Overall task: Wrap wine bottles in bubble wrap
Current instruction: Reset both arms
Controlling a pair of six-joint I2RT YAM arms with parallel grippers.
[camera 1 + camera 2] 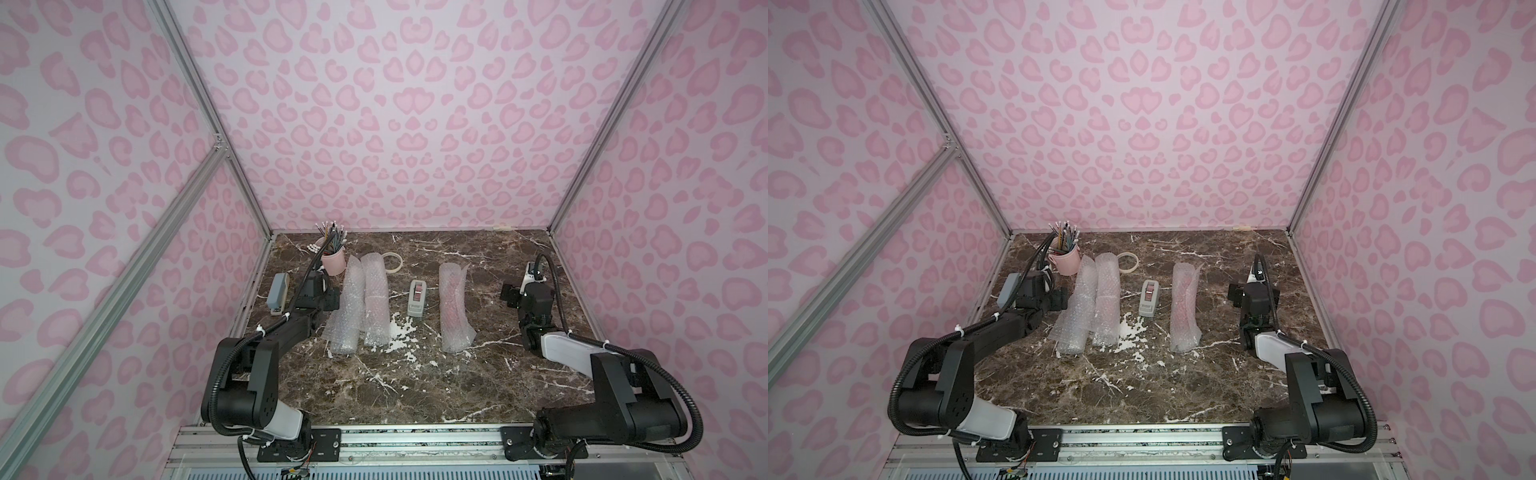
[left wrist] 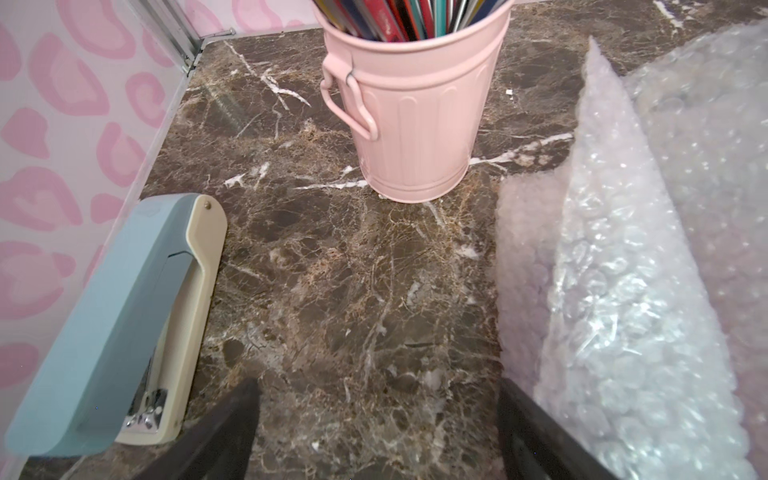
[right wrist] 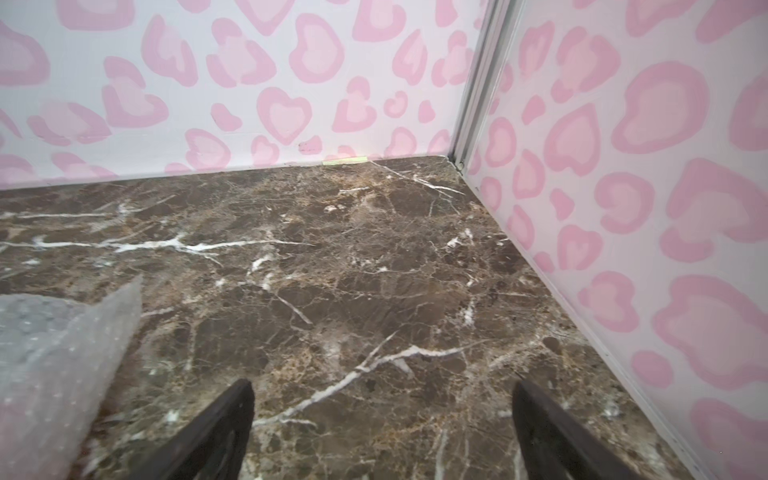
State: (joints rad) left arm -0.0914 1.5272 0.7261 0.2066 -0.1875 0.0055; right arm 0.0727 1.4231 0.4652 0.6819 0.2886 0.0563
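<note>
Bubble wrap lies on the desk as three rolled tubes, all running roughly from back to front. Two sit side by side left of the middle: the left roll and the middle roll, touching along part of their length. What they hold cannot be made out. The right roll lies alone right of the middle, and a pink-red wine bottle shows faintly through it. A tape dispenser stands between the middle and right rolls, apart from both.

The left gripper hangs low with its jaws wide apart and nothing between them. It is over bare desk between a stapler at the left edge and the left roll. One finger is just beside that roll's wrap; whether it touches cannot be told. A pink cup of pencils stands ahead of it near the back left corner. A ring of tape lies just right of the middle roll's back end.

The right gripper is also spread wide and empty, near the right edge and well apart from the right roll. Only a corner of that roll's wrap shows in the right wrist view. The back right corner is bare, and so is the front strip of the desk.
</note>
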